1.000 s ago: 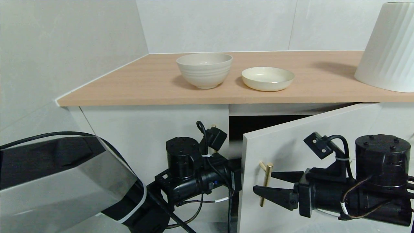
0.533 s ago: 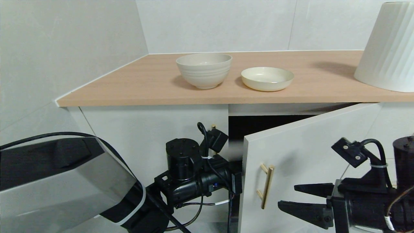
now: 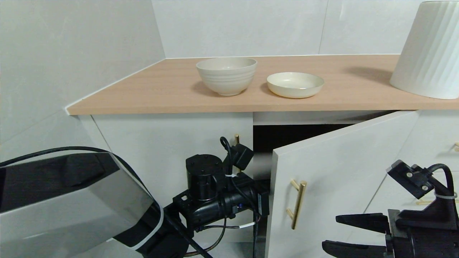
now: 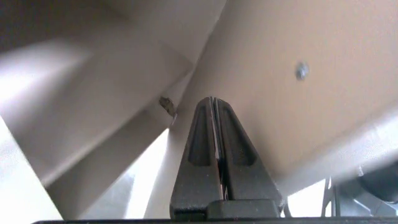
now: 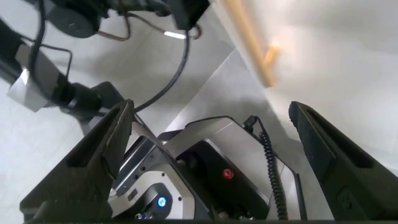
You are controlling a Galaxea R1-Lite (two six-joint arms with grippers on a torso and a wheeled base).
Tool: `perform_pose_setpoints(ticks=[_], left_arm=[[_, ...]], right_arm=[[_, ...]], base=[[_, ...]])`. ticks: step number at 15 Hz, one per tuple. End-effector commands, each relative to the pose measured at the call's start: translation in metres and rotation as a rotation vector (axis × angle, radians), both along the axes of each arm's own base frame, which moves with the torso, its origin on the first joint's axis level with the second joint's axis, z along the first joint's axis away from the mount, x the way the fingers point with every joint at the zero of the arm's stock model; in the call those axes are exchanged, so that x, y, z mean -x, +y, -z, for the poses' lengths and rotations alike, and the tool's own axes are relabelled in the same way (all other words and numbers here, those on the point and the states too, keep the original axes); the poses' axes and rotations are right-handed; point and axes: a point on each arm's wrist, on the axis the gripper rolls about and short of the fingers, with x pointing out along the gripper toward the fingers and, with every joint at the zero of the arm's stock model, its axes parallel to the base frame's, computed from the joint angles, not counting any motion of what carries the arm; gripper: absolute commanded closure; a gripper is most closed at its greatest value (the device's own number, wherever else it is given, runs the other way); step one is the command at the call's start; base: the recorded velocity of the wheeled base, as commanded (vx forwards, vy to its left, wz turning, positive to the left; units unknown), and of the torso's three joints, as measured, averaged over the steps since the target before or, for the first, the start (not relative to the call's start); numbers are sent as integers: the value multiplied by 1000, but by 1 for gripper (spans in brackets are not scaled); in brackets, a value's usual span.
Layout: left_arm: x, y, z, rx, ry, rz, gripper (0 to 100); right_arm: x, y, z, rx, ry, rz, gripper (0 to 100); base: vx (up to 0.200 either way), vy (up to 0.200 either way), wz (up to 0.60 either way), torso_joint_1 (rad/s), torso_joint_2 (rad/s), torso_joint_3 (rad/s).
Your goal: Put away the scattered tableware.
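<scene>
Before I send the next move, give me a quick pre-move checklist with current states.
1. Is the cabinet door open: ok, ajar, with a dark gap beside it.
2. Is the right gripper clear of the handle: ok, open and apart from it.
3. Is the left gripper empty: ok, shut on nothing.
4. Is the bowl upright on the countertop: ok.
5. Is the plate apart from the bowl: ok.
6. Is there free room inside the cabinet: cannot tell, too dark.

Both grippers held low.
Fingers of left gripper [image 4: 213, 102] pressed together; right gripper [image 3: 330, 231] spread wide, pointing leftward.
</scene>
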Motion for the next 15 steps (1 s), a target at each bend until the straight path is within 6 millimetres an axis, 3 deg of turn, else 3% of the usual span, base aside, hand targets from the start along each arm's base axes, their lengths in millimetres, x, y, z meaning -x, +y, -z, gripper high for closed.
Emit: perform_pose_setpoints(ticks=[1,3,7,11,15], left_arm=[[0,0,-1,2,-1,4,100],[0,0,0,2,-1,4,100],[-8,-8,2,10,-10,4,100],[-23,-21,-12,5,-6,-13,100],[-19,-25,-19,5,-8,-10,100]], right_arm=[[1,1,0,-1,-1,-8,0],[3,1,1,2,2,-14,0],[2,3,6,23,6,-29,0],[6,4,5,23,-3,-48,0],[8,5,4,19,-8,-57,0]], base=[[-200,0,0,-7,2,-7],[-200,0,0,-10,2,9],[0,0,0,0,0,0],[0,0,0,0,0,0],[0,0,0,0,0,0]])
